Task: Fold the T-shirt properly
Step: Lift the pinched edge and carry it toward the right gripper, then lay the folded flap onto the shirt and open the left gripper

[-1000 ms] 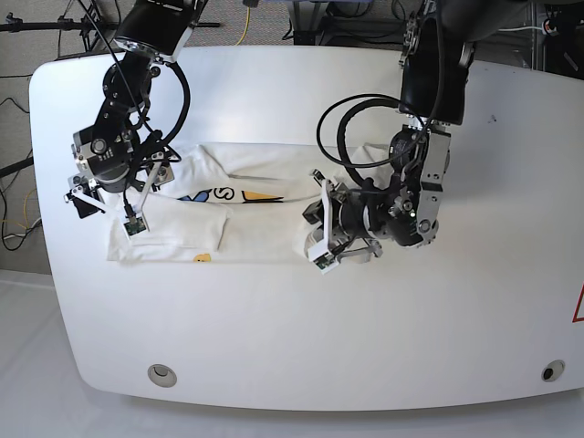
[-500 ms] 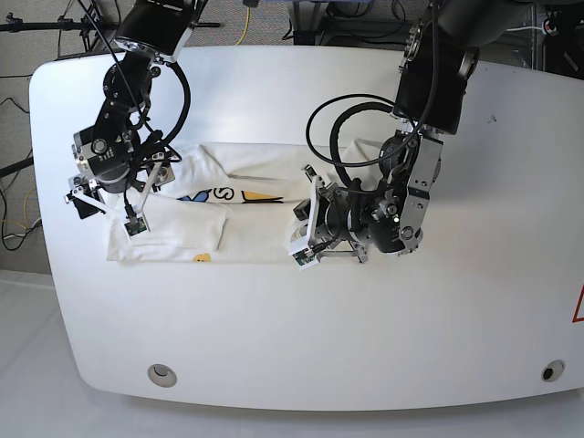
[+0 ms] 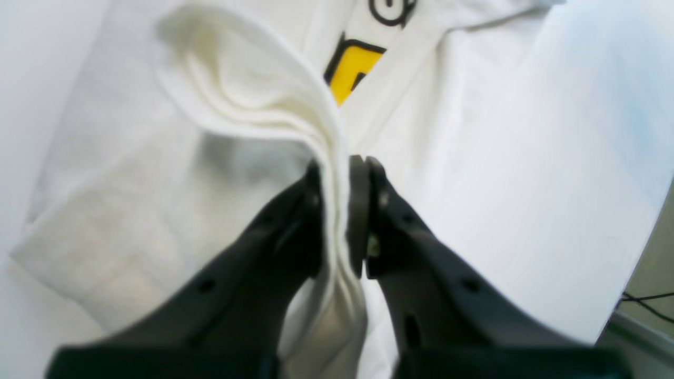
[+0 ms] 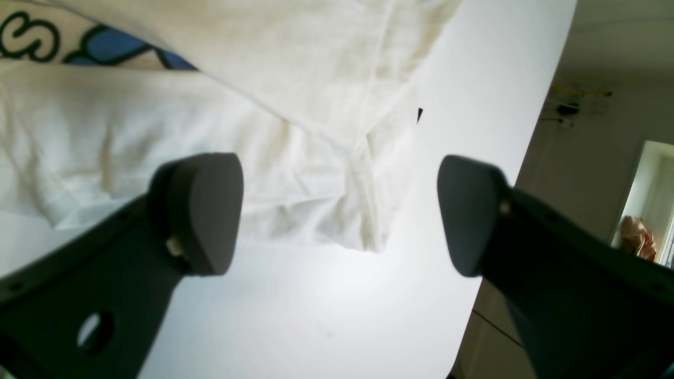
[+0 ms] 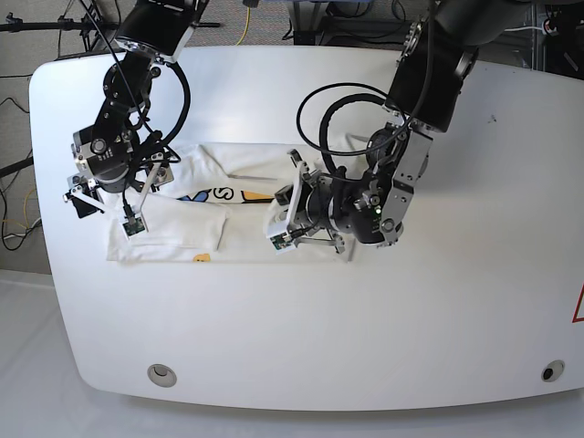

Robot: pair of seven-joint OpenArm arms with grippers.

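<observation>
The white, soft-cloth T-shirt with a blue, yellow and black printed graphic (image 5: 173, 233) lies partly folded on the smooth white table (image 5: 274, 338). The black left gripper (image 3: 342, 221) is closed on a bunched fold of it, cloth running between its fingers and curling beyond the tips. The black right gripper (image 4: 339, 216) stands wide, with shirt cloth showing between its fingers and nothing gripped. Those fingers do not touch the cloth. Folds cover part of the print, the arms hide parts of the shirt in the base view, and the left fingers look blurred up close.
</observation>
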